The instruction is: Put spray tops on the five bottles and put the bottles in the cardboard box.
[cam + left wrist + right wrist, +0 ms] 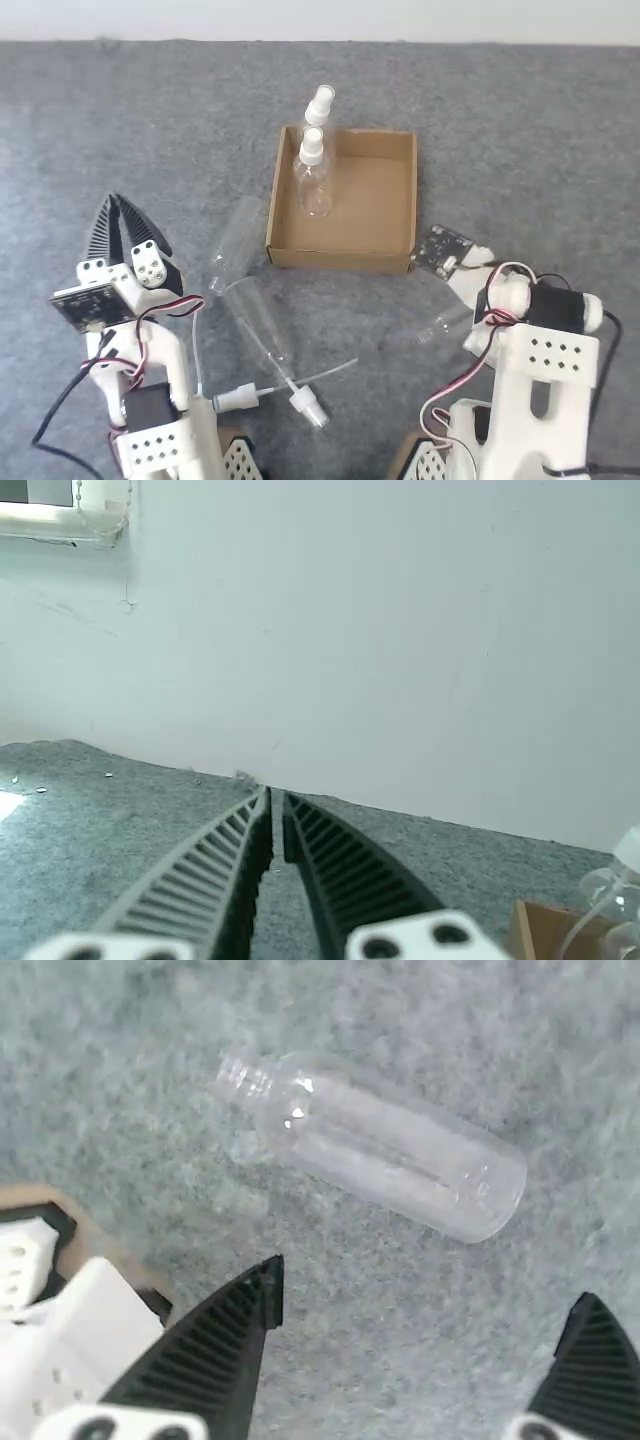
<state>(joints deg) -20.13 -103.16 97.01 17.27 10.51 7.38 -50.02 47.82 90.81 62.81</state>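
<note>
1 topped bottle (pixel 313 178) is seen inside the cardboard box (pixel 400 200), near the wall on the left arm's side. A second topped bottle (pixel 320 105) is placed just inside the box's far wall. An uncapped bottle (pixel 236 238) is laid on the grey desk (pixel 520 130) beside the box's front corner, and a lower uncapped bottle (pixel 262 318) is laid nearer the arms. A third uncapped bottle (pixel 375 1160) is laid on its side beneath the right gripper (pixel 432 1280), which is spread wide and empty. 2 loose spray tops (pixel 240 398) are found between the arms' bases. The left gripper (pixel 277 798) is raised off the desk, pressed together, with nothing held.
</note>
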